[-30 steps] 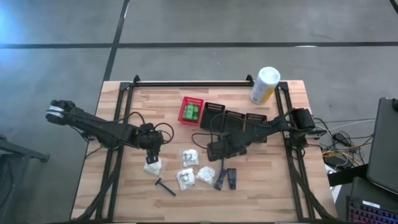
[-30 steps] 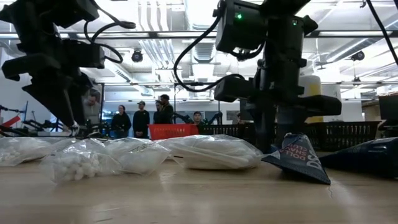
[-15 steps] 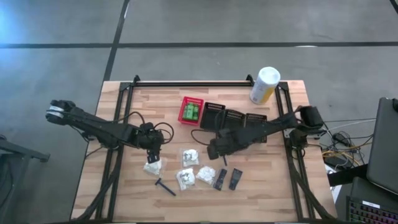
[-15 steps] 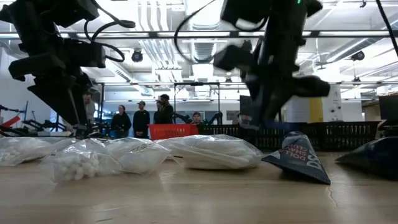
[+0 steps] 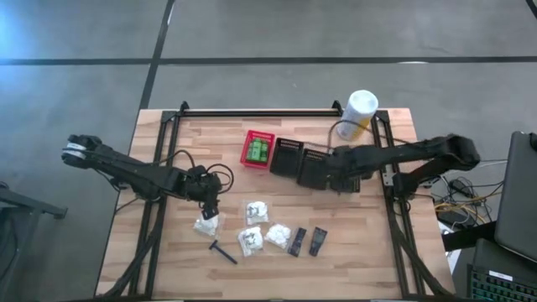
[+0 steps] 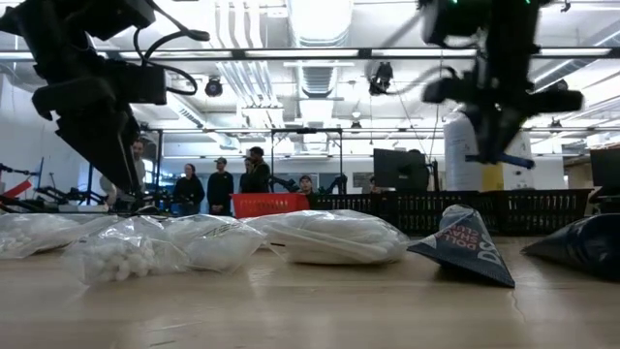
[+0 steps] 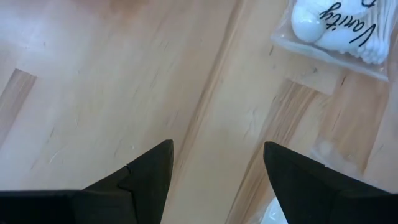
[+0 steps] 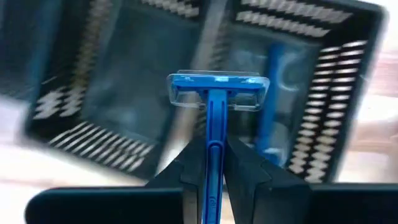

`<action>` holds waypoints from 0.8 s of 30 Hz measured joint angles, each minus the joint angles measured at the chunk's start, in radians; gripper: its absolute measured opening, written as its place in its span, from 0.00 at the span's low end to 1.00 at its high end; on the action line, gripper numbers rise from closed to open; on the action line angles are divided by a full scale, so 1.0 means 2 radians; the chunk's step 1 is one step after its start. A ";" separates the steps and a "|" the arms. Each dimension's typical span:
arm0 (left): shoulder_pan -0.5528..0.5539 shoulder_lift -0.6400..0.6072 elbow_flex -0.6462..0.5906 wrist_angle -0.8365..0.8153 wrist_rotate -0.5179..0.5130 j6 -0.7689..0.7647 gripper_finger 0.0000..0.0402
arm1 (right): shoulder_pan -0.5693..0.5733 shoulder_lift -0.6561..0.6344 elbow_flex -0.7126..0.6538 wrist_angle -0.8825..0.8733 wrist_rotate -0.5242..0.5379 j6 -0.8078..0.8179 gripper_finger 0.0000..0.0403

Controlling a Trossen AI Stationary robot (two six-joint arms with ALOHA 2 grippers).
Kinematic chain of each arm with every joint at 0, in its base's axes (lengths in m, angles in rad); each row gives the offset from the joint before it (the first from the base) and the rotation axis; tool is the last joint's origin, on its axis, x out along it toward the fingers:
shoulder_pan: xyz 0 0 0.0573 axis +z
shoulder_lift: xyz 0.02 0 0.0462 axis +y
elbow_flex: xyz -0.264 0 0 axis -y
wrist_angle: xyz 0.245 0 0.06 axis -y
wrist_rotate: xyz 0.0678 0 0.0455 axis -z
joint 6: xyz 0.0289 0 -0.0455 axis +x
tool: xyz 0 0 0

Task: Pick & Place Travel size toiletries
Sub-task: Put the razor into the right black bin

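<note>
My right gripper (image 5: 339,179) hovers above the row of black slotted baskets (image 5: 317,165), shut on a blue razor (image 8: 214,93). My left gripper (image 5: 207,206) hangs open over the wood beside a white crinkly pouch (image 5: 205,224); in the left wrist view its fingers (image 7: 149,171) frame bare table, with a pouch (image 7: 339,28) farther off. More white pouches (image 5: 256,211), two dark flat packets (image 5: 307,242) and a slim black razor (image 5: 223,252) lie flat on the table. Green packets sit in the red basket (image 5: 259,149). My right gripper pinches the blue razor by its handle (image 8: 214,152) between the two fingers, the handle running along them. The clear-capped head (image 8: 216,87) sticks out past the fingertips. The razor is lifted clear, above the black baskets, and the fingers point down at them.
A tall white-and-yellow canister (image 5: 357,115) stands at the far right corner. Another blue item (image 8: 273,99) lies inside one black basket. Metal rails (image 5: 260,111) edge the table's far, left and right sides. People stand in the room behind (image 6: 218,184).
My right gripper has risen from beside the pouches and dark packets at mid-table and swung toward the far right, carrying the blue razor over the black baskets. One dark packet now lies turned slightly askew.
</note>
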 joint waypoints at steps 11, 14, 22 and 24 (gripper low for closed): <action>0.000 0.000 0.000 0.005 -0.003 -0.009 0.63 | -0.084 -0.106 -0.126 0.062 -0.015 -0.025 0.10; 0.000 0.000 0.000 0.005 -0.003 -0.009 0.63 | -0.095 -0.105 -0.141 0.066 -0.017 -0.038 0.12; 0.000 0.000 0.000 0.005 -0.002 -0.009 0.63 | -0.117 -0.087 -0.158 0.098 -0.017 -0.073 0.13; 0.000 0.000 0.000 0.005 -0.002 -0.009 0.63 | -0.122 -0.080 -0.159 0.098 -0.016 -0.084 0.13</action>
